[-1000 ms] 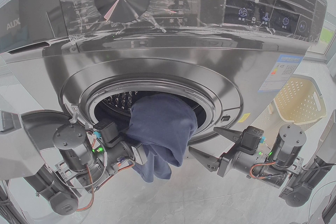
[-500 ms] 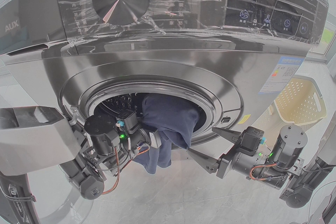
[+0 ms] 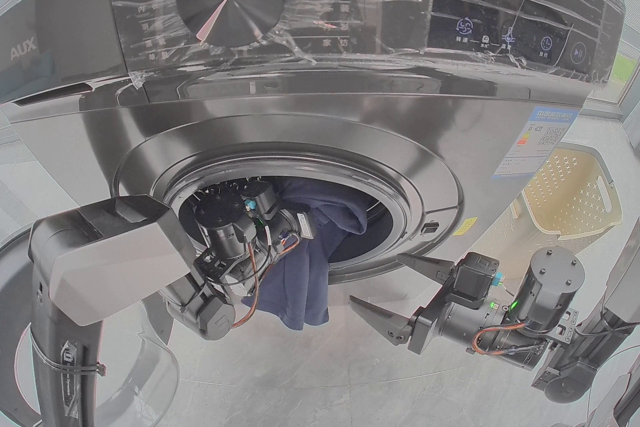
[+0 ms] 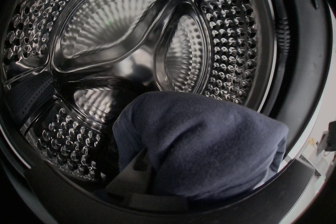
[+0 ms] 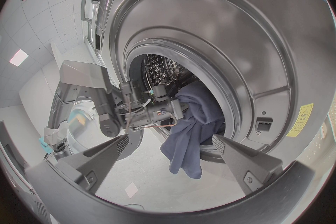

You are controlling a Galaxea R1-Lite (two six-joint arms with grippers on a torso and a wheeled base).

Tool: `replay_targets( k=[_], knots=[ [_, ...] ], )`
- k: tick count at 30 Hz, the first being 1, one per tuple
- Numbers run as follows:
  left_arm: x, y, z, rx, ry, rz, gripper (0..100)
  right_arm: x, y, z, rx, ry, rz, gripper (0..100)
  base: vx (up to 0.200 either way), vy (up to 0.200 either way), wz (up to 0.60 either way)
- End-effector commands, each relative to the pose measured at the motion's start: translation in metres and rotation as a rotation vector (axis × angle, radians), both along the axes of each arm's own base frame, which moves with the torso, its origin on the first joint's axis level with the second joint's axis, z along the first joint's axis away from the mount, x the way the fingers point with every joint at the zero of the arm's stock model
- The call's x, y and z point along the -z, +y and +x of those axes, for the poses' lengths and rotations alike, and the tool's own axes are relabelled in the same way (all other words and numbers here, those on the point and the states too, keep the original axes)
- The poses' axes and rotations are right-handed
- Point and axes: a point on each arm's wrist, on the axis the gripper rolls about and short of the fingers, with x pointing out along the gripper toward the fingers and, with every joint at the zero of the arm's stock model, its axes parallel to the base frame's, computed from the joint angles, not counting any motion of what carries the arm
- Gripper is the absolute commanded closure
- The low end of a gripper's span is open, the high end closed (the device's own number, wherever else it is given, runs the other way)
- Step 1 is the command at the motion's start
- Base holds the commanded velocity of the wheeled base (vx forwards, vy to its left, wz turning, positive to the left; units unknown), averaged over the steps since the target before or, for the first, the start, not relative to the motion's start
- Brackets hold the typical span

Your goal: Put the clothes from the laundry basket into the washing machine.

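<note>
**Navy garment half in the drum, left arm in the door opening**

The navy garment (image 3: 313, 261) lies across the lower rim of the washing machine (image 3: 320, 115) door opening. Its upper part is inside the mouth of the drum (image 4: 115, 32); its lower part hangs out over the rim toward the floor (image 3: 320, 375), not touching it as far as I can see. In the left wrist view the cloth is bunched in the foreground, with the perforated steel drum wall behind it.

The left gripper (image 4: 136, 168) is inside the door opening, at the left side of the garment and buried in it. The cloth covers it, but it is clamped on the garment.

The right gripper (image 3: 375, 279) hangs outside the machine, below and to the right of the opening, over the floor. Its jaws are spread wide with nothing between them, and it is apart from the garment.

The glass door (image 3: 133, 368) is swung open on the left. The pale yellow laundry basket (image 3: 573, 195) sits just beside the machine's right flank.
</note>
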Motion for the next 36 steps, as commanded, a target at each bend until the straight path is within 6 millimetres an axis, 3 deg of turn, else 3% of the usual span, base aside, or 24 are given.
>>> replay_targets(
  k=[1, 7, 12, 16, 23, 24, 30, 36],
  knots=[
    [0.017, 0.001, 0.031, -0.044, -0.004, -0.003, 100, 0.003, 0.002, -0.003, -0.014, 0.011, -0.01, 0, 0.0, 0.0, 0.0],
    [0.005, 0.0, 0.059, -0.109, -0.027, -0.024, 100, 0.005, 0.003, -0.004, -0.018, 0.016, -0.014, 0, 0.0, 0.0, 0.0],
    [-0.015, 0.0, 0.081, -0.171, -0.05, -0.047, 100, 0.007, 0.003, -0.005, -0.02, 0.023, -0.02, 0, 0.0, 0.0, 0.0],
    [-0.025, -0.001, 0.086, -0.181, -0.057, -0.057, 100, 0.007, 0.003, -0.004, -0.02, 0.024, -0.021, 0, 0.0, 0.0, 0.0],
    [-0.022, -0.002, 0.084, -0.188, -0.028, -0.042, 100, 0.006, 0.003, -0.004, -0.02, 0.022, -0.019, 0, 0.0, 0.0, 0.0],
    [-0.021, -0.002, 0.084, -0.19, -0.023, -0.039, 0, 0.006, 0.003, -0.004, -0.02, 0.022, -0.019, 0, 0.0, 0.0, 0.0],
    [-0.017, -0.001, 0.073, -0.181, 0.063, -0.001, 0, 0.006, 0.003, -0.004, -0.018, 0.019, -0.019, 0, 0.0, 0.0, 0.0],
    [0.003, 0.003, 0.061, -0.162, 0.22, 0.102, 0, 0.006, 0.004, -0.004, -0.02, 0.018, -0.018, 0, 0.0, 0.0, 0.0]
  ],
)
